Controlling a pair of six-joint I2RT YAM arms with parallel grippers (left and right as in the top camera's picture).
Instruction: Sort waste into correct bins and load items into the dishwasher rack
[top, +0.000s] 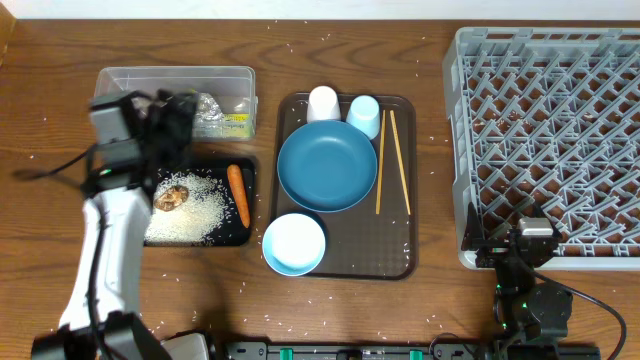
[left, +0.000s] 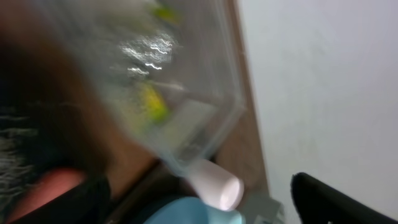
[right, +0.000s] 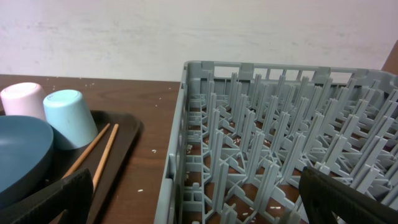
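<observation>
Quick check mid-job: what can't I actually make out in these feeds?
- Left wrist: motion blur smears the clear tub; its contents are unreadable.
- Overhead: left end effector covers part of the tub.
- Overhead: dishwasher rack is cut off by the right edge.
- Right wrist: dark-blue plate cut off at left edge.

Rice grains (top: 195, 212), an orange carrot (top: 238, 193) and a brown lump (top: 172, 196) lie in the black tray (top: 218, 163), left. Just beyond it, the clear tub (top: 170, 78) holds foil (top: 208, 106) and a green-yellow wrapper (top: 236, 122). In the centre sits a dark-blue plate (top: 327, 165), with a light-blue bowl (top: 295, 243) nearer, a white cup (top: 323, 102) and a light-blue cup (top: 363, 115) farther, and chopsticks (top: 381, 160) to its right. The grey rack (top: 545, 120) is far right.
</observation>
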